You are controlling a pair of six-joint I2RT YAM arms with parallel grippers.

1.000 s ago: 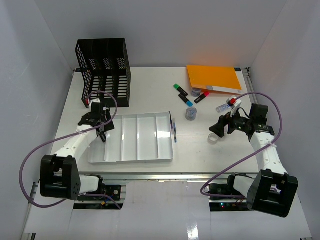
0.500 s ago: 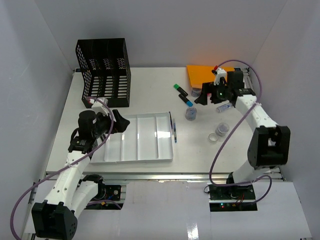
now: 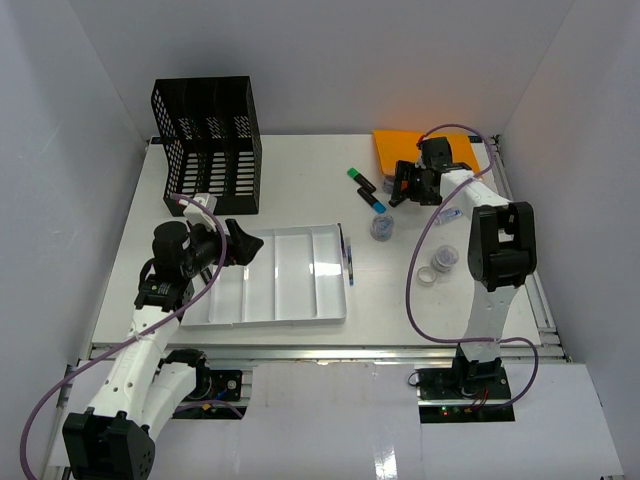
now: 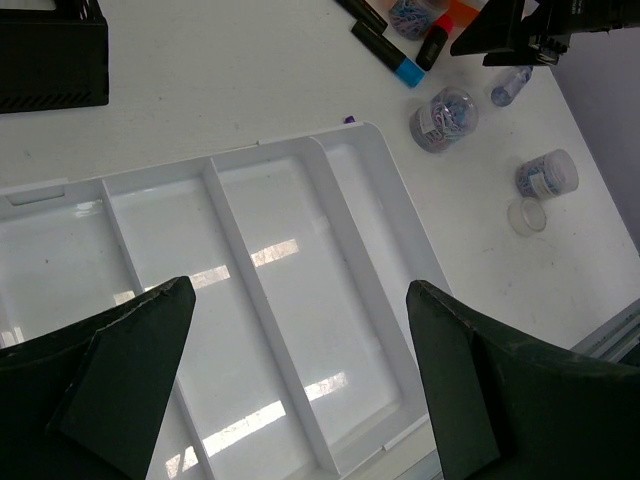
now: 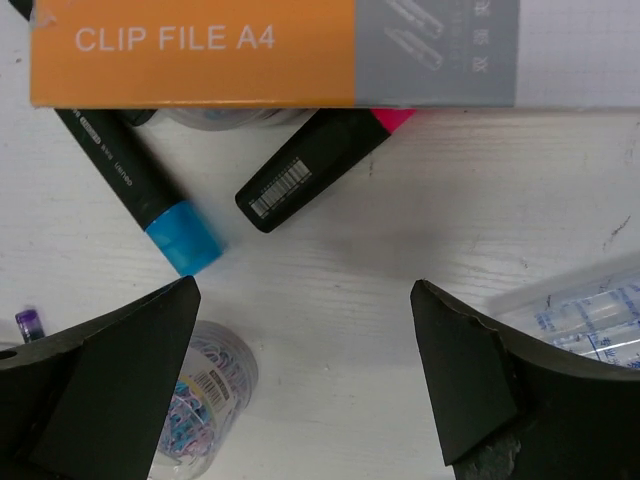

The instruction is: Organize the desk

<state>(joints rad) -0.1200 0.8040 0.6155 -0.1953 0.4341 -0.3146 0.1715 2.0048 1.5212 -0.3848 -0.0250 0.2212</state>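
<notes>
Broadly, your desk (image 3: pixel 300 180) is a flat, matte white tabletop lying beneath both grippers. A black mesh file rack (image 3: pixel 207 140) stands upright at its far corner, well beyond the left gripper (image 3: pixel 245 243). That gripper's jaws stand wide apart and empty, over a glossy white plastic tray (image 4: pixel 300 260) whose long straight dividers run out between the fingertips. The right gripper (image 5: pixel 305 290) also has its jaws spread with nothing in them, above bare desk. Just past its fingertips lies the flat orange folder (image 5: pixel 190 50). Only the right wrist view lets you read "CLIP FILE A4" on that cover; from the top camera it is a plain orange rectangle. A black highlighter with a blue tip (image 5: pixel 140 190) lies at a slant ahead of the finger on the left of that view, and a pink-tipped highlighter (image 5: pixel 320 150) with a barcode lies ahead of the gap. A clear round jar of coloured paper clips (image 5: pixel 205 400) sits partly hidden behind that same finger. Only the left wrist and top views show a smaller jar (image 4: pixel 547 175) and a clear round lid (image 4: pixel 527 215).
</notes>
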